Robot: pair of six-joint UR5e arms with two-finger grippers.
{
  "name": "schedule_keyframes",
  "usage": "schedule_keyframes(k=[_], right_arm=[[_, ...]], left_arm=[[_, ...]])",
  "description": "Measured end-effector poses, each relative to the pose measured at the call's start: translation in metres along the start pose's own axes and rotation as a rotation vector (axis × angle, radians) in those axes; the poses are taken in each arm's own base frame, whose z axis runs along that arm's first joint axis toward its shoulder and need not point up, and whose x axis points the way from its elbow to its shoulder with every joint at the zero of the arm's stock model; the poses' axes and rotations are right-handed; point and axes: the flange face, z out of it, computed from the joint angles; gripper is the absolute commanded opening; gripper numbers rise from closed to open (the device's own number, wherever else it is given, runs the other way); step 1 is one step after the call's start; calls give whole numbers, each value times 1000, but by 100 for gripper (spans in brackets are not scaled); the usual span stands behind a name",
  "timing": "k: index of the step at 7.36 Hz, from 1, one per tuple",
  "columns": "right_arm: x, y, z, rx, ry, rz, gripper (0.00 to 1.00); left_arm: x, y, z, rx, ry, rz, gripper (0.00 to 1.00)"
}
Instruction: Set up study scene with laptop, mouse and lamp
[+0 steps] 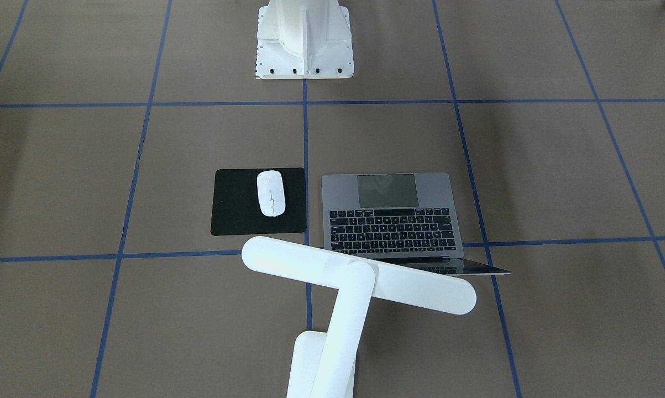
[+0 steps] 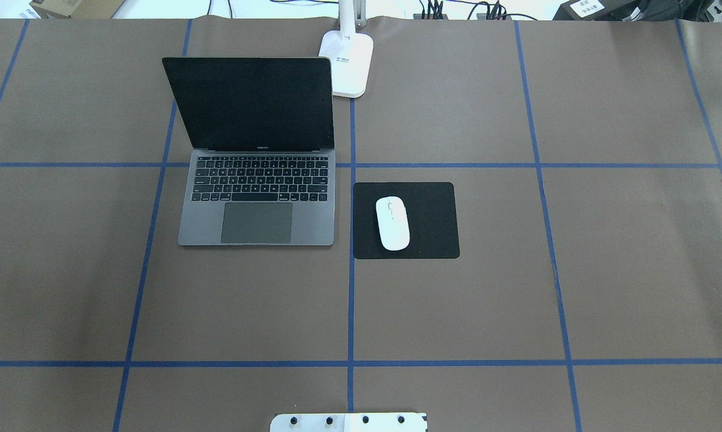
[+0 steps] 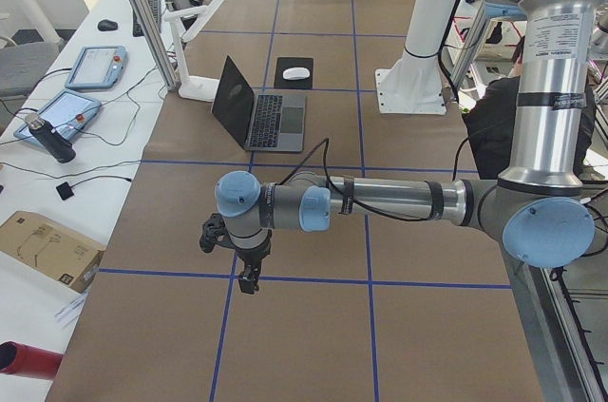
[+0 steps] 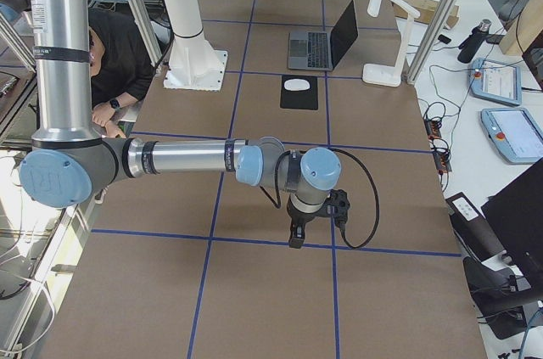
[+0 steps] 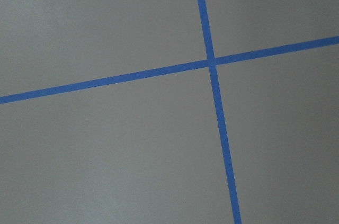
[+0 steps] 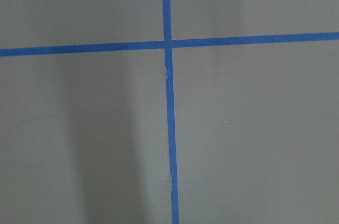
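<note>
Wide brown worktop [image 2: 457,312], and the laptop [image 2: 258,180] sits open on the robot's left half, screen dark. The lamp [image 1: 360,282] stands just behind the screen's corner, bar head held high. Black mat [image 2: 433,234] lies just beside the laptop, with the mouse [image 2: 392,223] resting on it. Left tool [image 3: 249,280] and right tool [image 4: 294,238] hang over bare worktop, well apart from it all. Spread or pressed together, I cannot tell. The layout looks finished to me, so the next move calls for small tidying at most.

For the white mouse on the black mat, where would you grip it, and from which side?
Probably from straight above, fingers closing across the mouse at mid-length. It lies flat and low on the mat, long axis pointing away from the robot, so its long sides seem easiest to pinch.
</note>
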Motion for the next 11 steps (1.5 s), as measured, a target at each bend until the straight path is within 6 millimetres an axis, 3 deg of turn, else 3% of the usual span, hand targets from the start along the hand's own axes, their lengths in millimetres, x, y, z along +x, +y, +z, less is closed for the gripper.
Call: schedule_keyframes(k=[11], right_arm=[[-8, -4, -4, 28, -44, -25, 100]], left_arm=[[-2, 12, 6, -9, 2, -8, 99]])
